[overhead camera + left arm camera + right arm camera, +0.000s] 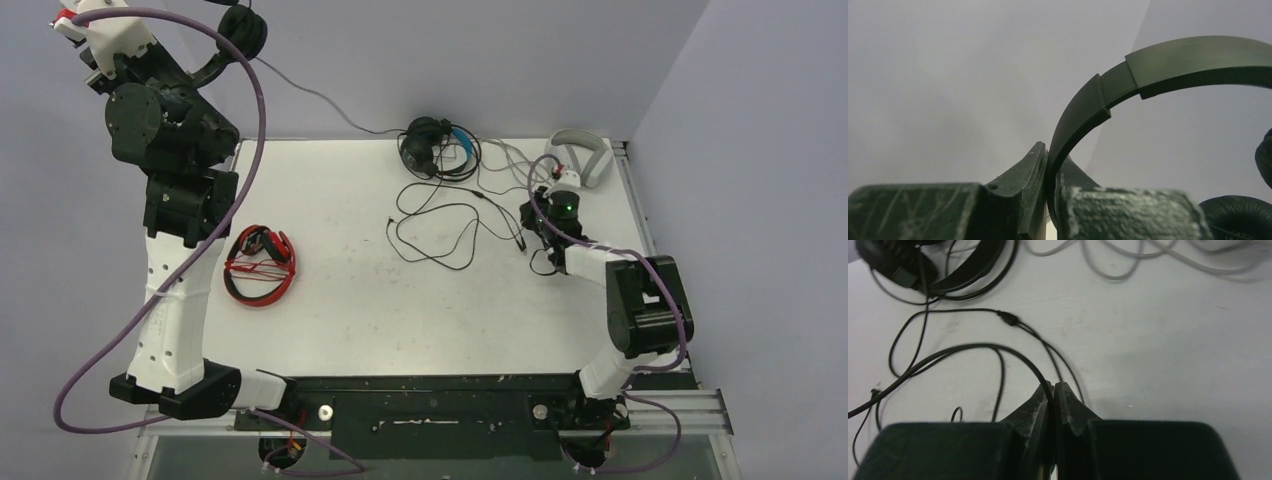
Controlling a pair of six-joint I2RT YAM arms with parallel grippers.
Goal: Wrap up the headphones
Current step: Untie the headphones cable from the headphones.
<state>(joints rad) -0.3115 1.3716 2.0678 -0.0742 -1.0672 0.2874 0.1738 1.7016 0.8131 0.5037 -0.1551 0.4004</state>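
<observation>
Far left: your left fingers (1040, 175) are clamped shut on the headband of the small all-black over-ear headset (1158, 65), which hangs high above the white bench (340, 330). The band arches up and to the right from the grip, with the ear cups at its right end. Its thin dark lead (310, 100) slopes down and right to the bench's far edge, so the long axis runs left to right.

Near left on the bench lies the red-and-black headset (260, 265) with its red cord bundled on it. I judge that one finished.

Far centre sits the black headset with blue trim (435, 148), and loose black loops are spread on the bench just in front of it.

Right: your right fingers (1045, 402) are closed on a thin black cable strand (973, 346), low over the bench and near the white-grey headset (580, 155) at the far right.

Step in hand, by my reading: gathering the lifted headset's lead for winding. The tangle does not prove whose strand you hold.

The next move calls for letting go of that strand and closing your right fingers again. Draw in the slack slowly, or you may drag the neighbouring headsets.
</observation>
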